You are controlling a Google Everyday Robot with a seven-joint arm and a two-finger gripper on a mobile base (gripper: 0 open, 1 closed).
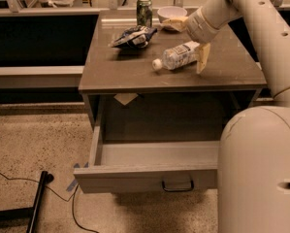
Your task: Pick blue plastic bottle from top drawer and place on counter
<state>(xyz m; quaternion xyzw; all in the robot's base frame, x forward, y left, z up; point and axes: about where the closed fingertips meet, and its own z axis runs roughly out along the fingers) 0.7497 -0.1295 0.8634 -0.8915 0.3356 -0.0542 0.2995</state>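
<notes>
The blue plastic bottle (179, 56) lies on its side on the counter (130, 72), white cap pointing left. My gripper (184, 48) hovers over the bottle's base end at the counter's right middle. It is open, with one tan finger (175, 24) behind the bottle and the other (202, 57) in front of its base. The top drawer (144, 177) is pulled out below the counter, and its visible inside holds nothing.
A green drink can (144, 10), a white bowl (171, 13) and a dark snack bag (133, 36) sit on the counter's back half. My robot body (261, 169) fills the lower right, in front of the drawer. A black stand leg (37, 204) and cables lie on the floor at left.
</notes>
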